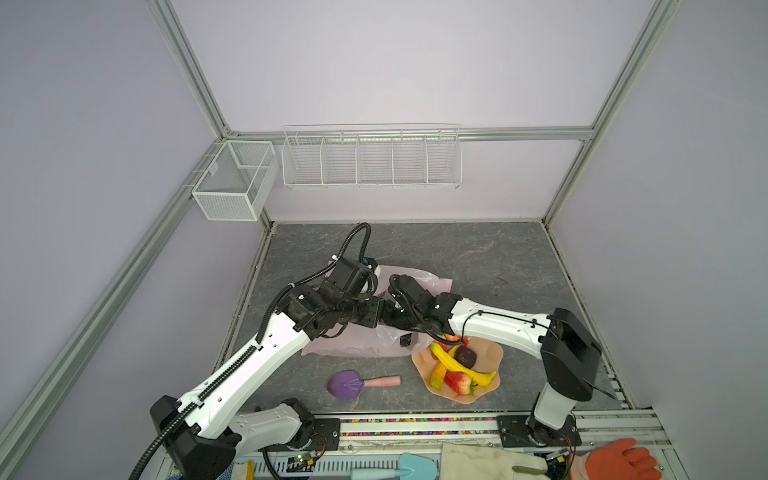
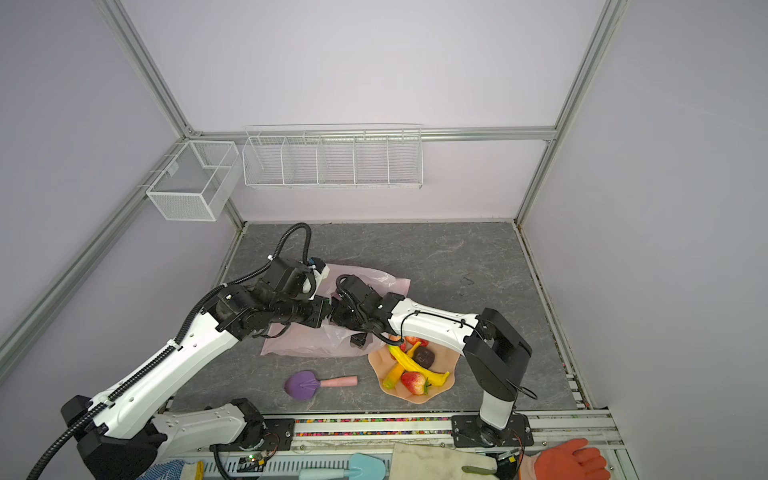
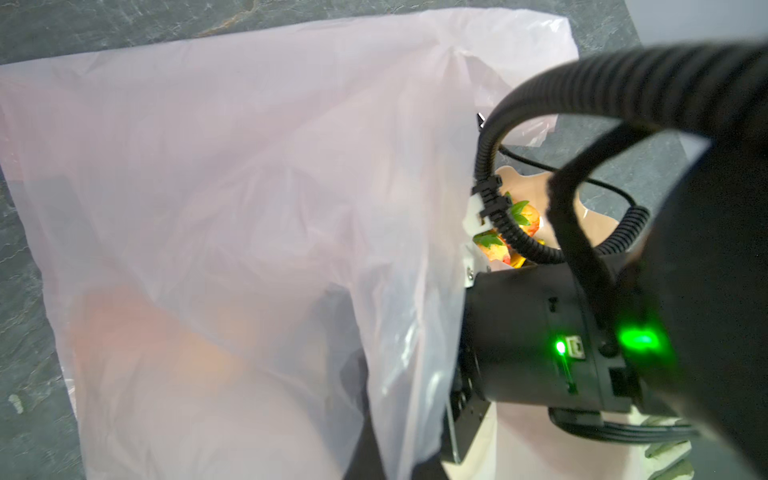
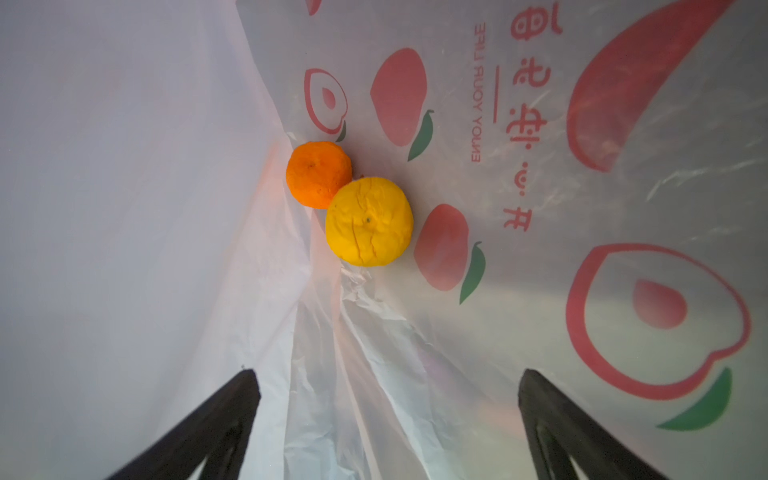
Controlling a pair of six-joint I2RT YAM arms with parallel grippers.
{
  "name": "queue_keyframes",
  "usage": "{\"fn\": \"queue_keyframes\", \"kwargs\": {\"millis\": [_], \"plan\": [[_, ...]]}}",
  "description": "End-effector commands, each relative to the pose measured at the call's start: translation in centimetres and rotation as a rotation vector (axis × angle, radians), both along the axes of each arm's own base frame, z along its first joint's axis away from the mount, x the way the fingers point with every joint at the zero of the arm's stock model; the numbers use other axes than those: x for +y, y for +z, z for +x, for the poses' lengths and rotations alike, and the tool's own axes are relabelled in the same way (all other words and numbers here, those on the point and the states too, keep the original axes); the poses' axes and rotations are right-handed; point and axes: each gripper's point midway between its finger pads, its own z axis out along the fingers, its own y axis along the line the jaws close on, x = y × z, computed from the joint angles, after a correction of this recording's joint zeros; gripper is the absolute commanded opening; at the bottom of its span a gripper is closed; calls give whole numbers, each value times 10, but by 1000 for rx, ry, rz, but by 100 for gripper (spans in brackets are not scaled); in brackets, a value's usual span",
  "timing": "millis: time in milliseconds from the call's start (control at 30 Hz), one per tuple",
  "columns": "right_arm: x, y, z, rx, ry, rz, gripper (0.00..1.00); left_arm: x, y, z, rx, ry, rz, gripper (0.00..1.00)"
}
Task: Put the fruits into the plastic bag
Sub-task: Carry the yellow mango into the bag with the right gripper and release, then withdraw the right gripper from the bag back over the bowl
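Note:
The pale pink plastic bag (image 1: 357, 345) lies mid-table in both top views, and both arms meet over it. My left gripper (image 3: 374, 453) is shut on a fold of the bag's edge and holds it up. My right gripper (image 4: 386, 374) is inside the bag, open, with nothing between its fingers. Ahead of it, an orange (image 4: 318, 174) and a round yellow fruit (image 4: 369, 221) rest touching on the bag's printed wall (image 4: 540, 208). The peach bowl (image 1: 490, 353) to the right of the bag holds bananas (image 1: 461, 365), strawberries (image 1: 459, 382) and a dark piece (image 1: 464, 356).
A purple scoop with a pink handle (image 1: 345, 384) lies in front of the bag. Two wire baskets (image 1: 370, 158) hang on the back and left walls. Gloves (image 1: 623, 459) and a blue tool (image 1: 415, 465) sit on the front rail.

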Motion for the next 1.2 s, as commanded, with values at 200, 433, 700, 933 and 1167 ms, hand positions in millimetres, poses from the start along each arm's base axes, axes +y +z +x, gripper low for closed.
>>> {"fn": "queue_keyframes", "kwargs": {"millis": [200,433,700,933,1167], "plan": [[-45,0,-2,-78,47,-135,96,49,-16,21,-34,183,206,0],[-55,1,14,-171,52,-177,96,43,-15,22,-34,156,197,0],[-91,20,25,-260,26,-276,95,25,-13,12,-20,42,128,0],[-129,29,18,-302,20,-383,95,21,-15,10,-15,18,109,0],[-165,47,-7,-303,45,-431,96,22,-16,10,-18,13,116,0]]}}
